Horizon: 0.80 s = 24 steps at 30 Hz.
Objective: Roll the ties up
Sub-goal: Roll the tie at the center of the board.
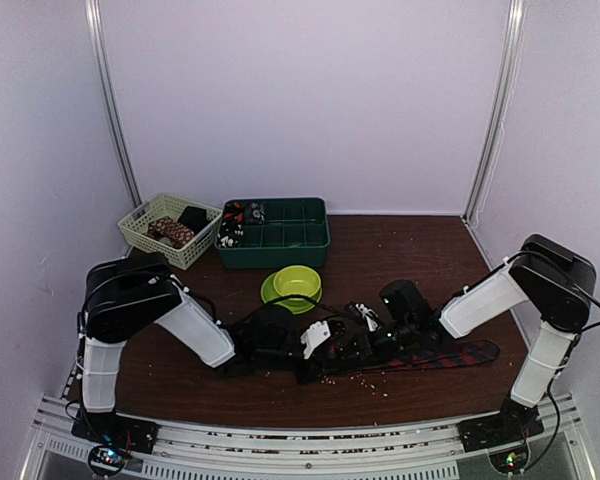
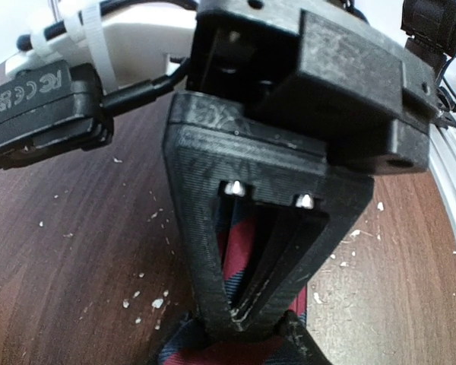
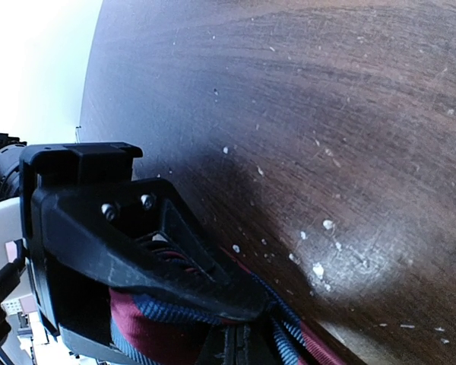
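A tie [image 1: 450,355] with red and navy stripes lies along the table's front, its wide end pointing right. My left gripper [image 1: 332,350] and right gripper [image 1: 377,338] meet low over its left part. In the left wrist view the fingertips of the left gripper [image 2: 247,319] are still partly open, pressed into the tie [image 2: 243,251]. In the right wrist view the right gripper [image 3: 251,323] is shut, with the tie [image 3: 152,327] bunched under and around its fingers and one strand running off to the lower right.
A lime-green bowl [image 1: 297,283] on a matching plate stands just behind the grippers. Farther back are a dark green compartment tray [image 1: 290,240] and a pale basket [image 1: 145,225], both holding small rolled fabric items. White crumbs speckle the wooden table [image 1: 380,250].
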Each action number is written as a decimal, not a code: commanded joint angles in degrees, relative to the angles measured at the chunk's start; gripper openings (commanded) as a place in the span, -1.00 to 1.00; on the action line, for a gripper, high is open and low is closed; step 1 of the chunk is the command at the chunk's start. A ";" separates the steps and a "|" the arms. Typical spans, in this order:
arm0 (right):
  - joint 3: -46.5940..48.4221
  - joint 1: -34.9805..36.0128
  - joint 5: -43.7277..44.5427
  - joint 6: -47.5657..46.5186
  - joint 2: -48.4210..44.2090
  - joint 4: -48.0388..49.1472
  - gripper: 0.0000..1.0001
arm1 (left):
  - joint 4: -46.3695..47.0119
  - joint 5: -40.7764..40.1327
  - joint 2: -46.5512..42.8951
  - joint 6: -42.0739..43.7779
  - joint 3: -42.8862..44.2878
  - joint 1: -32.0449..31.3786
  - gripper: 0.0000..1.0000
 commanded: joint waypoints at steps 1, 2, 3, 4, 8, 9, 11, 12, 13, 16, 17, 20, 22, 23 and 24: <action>-0.98 0.66 2.57 -0.63 -0.20 -5.14 -1.00 | -12.51 -0.95 0.11 4.28 2.33 -0.78 -0.38; -1.49 0.33 2.56 -0.65 -1.78 -5.42 -1.00 | -15.73 -1.37 -0.72 4.97 2.20 -0.78 -0.40; -1.97 -0.12 2.53 -0.72 -3.43 -5.92 -0.88 | -19.34 -1.70 -1.49 6.10 2.17 -0.78 -0.44; -2.43 -0.52 2.52 -0.60 -5.35 -6.40 -0.75 | -22.27 -2.03 -2.14 6.74 2.01 -0.78 -0.47; -3.25 -1.03 2.57 1.97 -11.95 -6.89 -0.43 | -30.04 -3.32 -3.58 8.24 1.92 -0.78 -0.53; -3.26 -0.97 2.38 3.36 -12.71 -6.03 -0.37 | -31.26 -3.60 -3.50 8.48 2.25 -0.78 -0.53; -3.28 -0.66 1.61 6.47 -13.18 -3.23 -0.24 | -32.67 -4.17 -3.34 8.79 2.78 -0.78 -0.53; -3.09 -0.31 1.23 7.74 -12.86 -2.01 -0.19 | -33.20 -4.42 -3.14 8.82 3.21 -0.78 -0.53; -2.75 0.22 1.00 8.69 -12.02 -1.01 -0.15 | -33.76 -4.62 -2.98 8.88 3.56 -0.78 -0.52; -0.53 1.86 1.37 9.45 -9.44 -1.73 -0.06 | -33.96 -4.74 -2.90 8.85 3.83 -0.78 -0.51; 0.10 2.38 1.90 9.50 -8.58 -2.24 -0.05 | -34.01 -4.75 -2.91 8.82 3.84 -0.78 -0.51; 1.18 3.42 3.04 9.37 -6.26 -2.33 -0.04 | -33.95 -4.82 -3.00 8.76 3.68 -0.78 -0.51; 1.37 3.53 3.79 9.33 -5.25 -1.93 -0.08 | -33.82 -4.75 -3.07 8.74 3.43 -0.78 -0.51; 1.49 3.61 4.11 9.18 -5.01 -1.83 -0.17 | -33.73 -4.66 -3.07 8.74 3.28 -0.78 -0.51; 1.36 3.62 4.52 8.97 -4.78 -2.03 -0.31 | -33.67 -4.65 -3.07 8.74 3.23 -0.78 -0.51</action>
